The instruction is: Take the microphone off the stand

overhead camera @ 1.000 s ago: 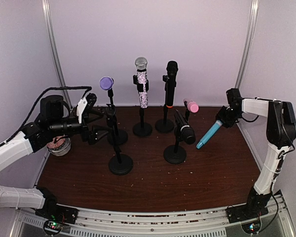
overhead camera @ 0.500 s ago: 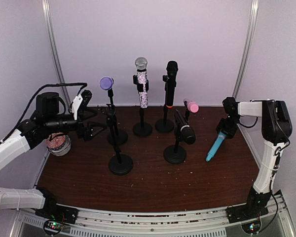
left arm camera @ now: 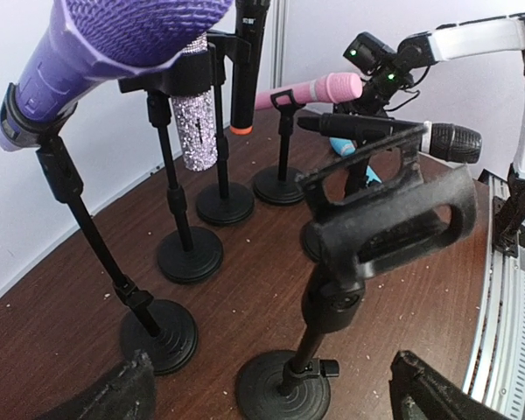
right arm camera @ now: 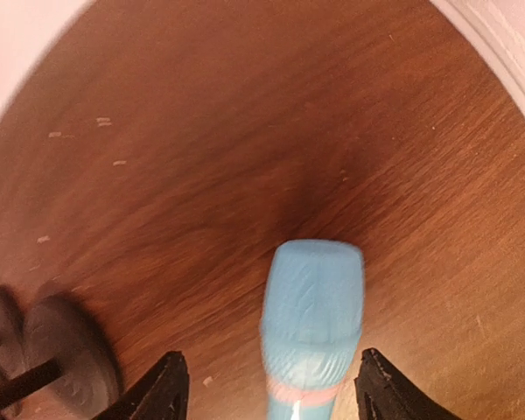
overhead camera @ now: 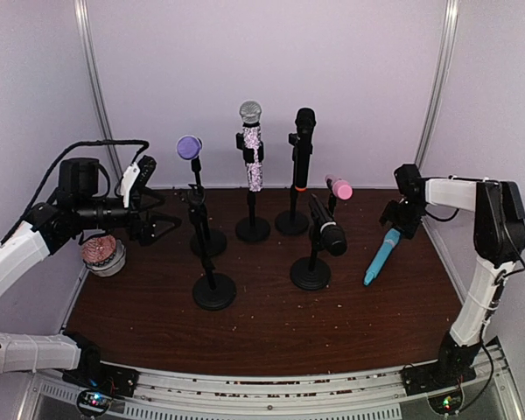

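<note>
Blue microphone lies flat near the worktop's right edge, its long axis slanting toward the near-left. The right gripper is spread wider than it, gripping nothing.

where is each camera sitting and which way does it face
top external: fixed above and behind the arms, looking down over the table of microphone stands; both arms show, with left gripper and right gripper.
left wrist: on the left arm, looking across the table past the purple microphone toward the right gripper; own fingertips at the bottom corners.
right wrist: on the right arm, looking down at the wood; blue microphone between its fingertips.
shared: top external and right wrist both show the blue microphone.
</note>
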You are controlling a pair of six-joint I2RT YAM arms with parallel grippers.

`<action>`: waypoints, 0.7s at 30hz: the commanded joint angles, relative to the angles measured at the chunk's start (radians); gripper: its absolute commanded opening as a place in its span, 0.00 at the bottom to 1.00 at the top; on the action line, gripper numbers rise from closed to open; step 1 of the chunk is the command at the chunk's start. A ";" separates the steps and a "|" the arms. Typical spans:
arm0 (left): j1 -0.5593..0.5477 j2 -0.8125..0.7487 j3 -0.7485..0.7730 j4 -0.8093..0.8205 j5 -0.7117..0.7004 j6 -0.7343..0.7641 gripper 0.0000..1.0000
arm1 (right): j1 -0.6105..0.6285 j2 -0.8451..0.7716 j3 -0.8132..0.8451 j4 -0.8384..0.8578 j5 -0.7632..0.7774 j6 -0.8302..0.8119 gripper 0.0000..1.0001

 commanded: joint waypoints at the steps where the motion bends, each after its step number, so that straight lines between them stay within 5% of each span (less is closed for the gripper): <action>1: 0.008 -0.004 0.014 0.002 0.006 0.018 0.95 | 0.066 -0.190 -0.098 0.121 0.007 0.026 0.67; 14: 0.008 -0.013 -0.021 0.003 0.037 0.030 0.95 | 0.432 -0.850 -0.241 0.139 0.150 0.023 0.64; 21: 0.009 -0.007 -0.006 -0.003 0.060 0.028 0.95 | 0.772 -0.823 -0.065 0.125 0.089 0.012 0.62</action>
